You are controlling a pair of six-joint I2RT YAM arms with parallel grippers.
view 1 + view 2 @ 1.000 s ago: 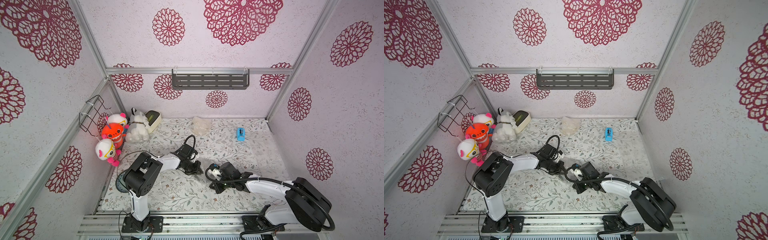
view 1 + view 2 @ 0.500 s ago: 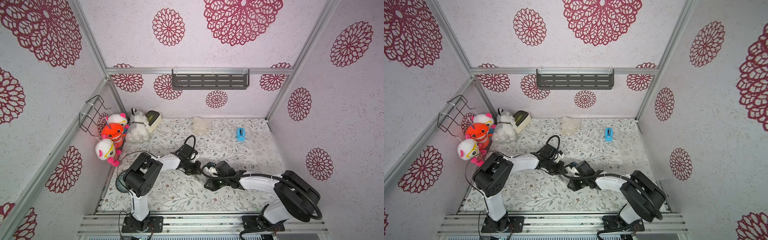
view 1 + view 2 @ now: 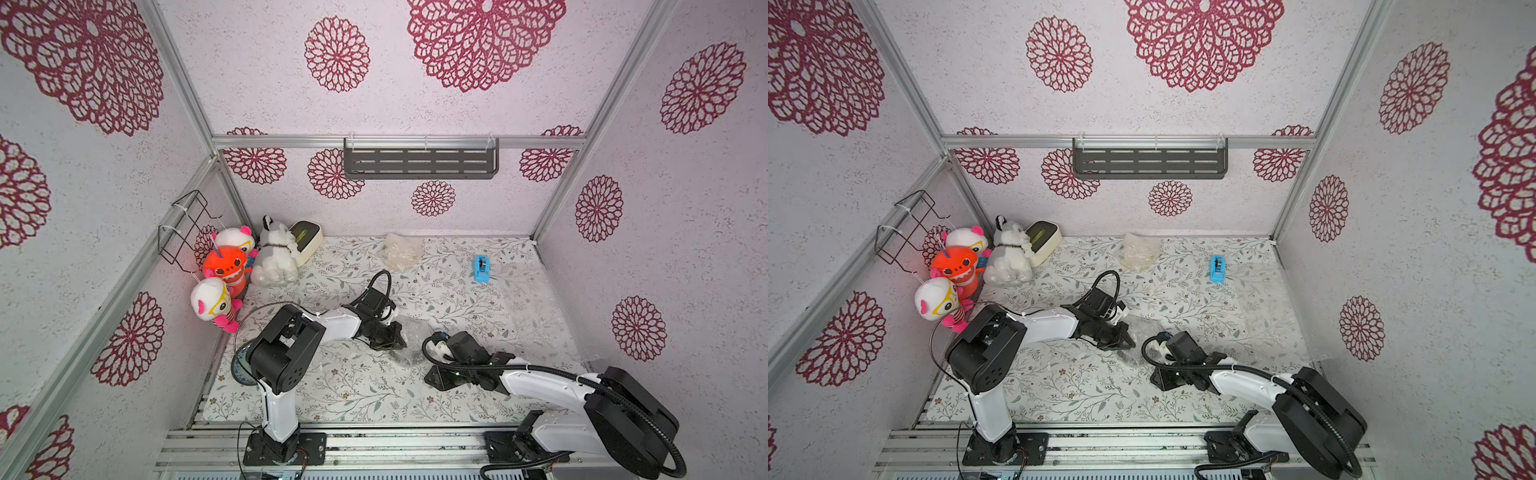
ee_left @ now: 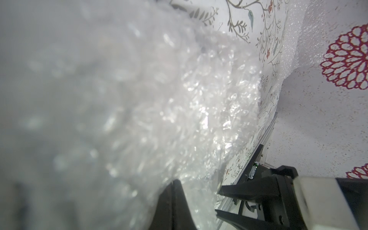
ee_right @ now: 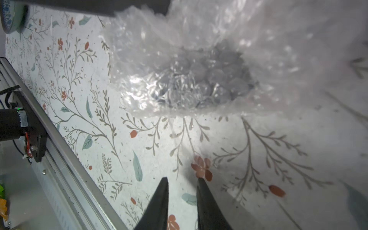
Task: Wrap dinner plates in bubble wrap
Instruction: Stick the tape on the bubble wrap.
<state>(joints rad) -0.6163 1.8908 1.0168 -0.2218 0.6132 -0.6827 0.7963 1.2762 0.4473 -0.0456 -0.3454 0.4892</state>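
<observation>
A crumpled bundle of clear bubble wrap (image 3: pixel 409 347) (image 3: pixel 1136 351) lies mid-table. Through it a dark round plate (image 5: pixel 209 79) shows in the right wrist view. My left gripper (image 3: pixel 397 338) (image 3: pixel 1127 340) (image 4: pixel 175 181) is shut on the bubble wrap (image 4: pixel 179 99), which drapes over its fingers. My right gripper (image 3: pixel 430 376) (image 3: pixel 1156 380) (image 5: pixel 182 179) sits just right of the bundle, low over the table, open by a narrow gap with nothing between its fingers. A grey-teal plate (image 3: pixel 239 370) (image 5: pixel 12 18) peeks out by the left arm's base.
A wrapped bundle (image 3: pixel 397 253) sits at the back, with a blue tape dispenser (image 3: pixel 482 269) to its right. A flat bubble wrap sheet (image 3: pixel 532 307) covers the right side. Plush toys (image 3: pixel 232 266) and a cream box (image 3: pixel 307 241) fill the back left corner.
My right arm reached left toward the bundle, then drew back to the right. Its jaws went from shut to parted. The left arm has stayed put.
</observation>
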